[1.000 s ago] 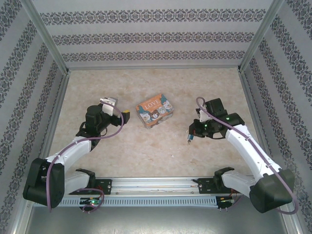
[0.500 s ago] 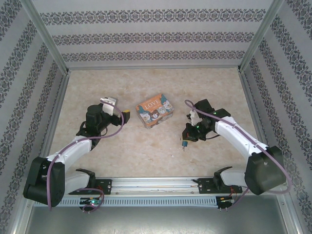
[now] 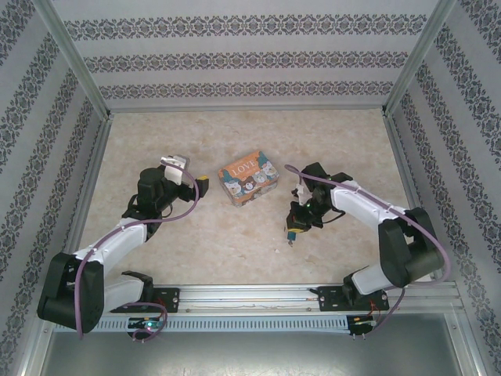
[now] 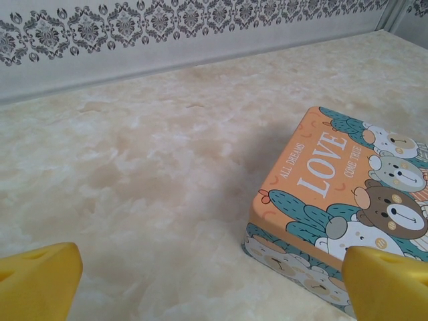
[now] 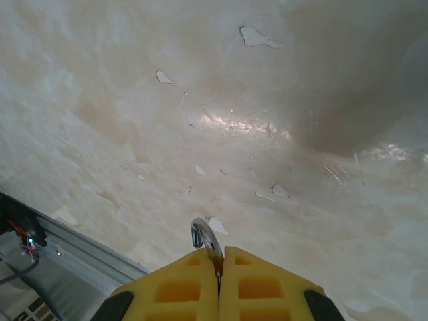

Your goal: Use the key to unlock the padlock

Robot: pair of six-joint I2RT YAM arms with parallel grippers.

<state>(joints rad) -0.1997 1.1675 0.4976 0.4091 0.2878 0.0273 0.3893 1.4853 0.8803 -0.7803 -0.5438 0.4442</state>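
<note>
Right gripper [image 5: 219,264] is clamped shut on a thin silver loop, judged to be the shackle of the padlock [image 5: 202,235], held clear of the table [image 3: 172,258] right of the LOVE tin [image 3: 249,180]; the key cannot be made out. Left gripper [image 4: 214,281] is spread wide beside the tin, so the padlock should be held steady and presented level. The marbled table is glossy and chipped, enclosed by patterned walls [image 3: 235,63].
</note>
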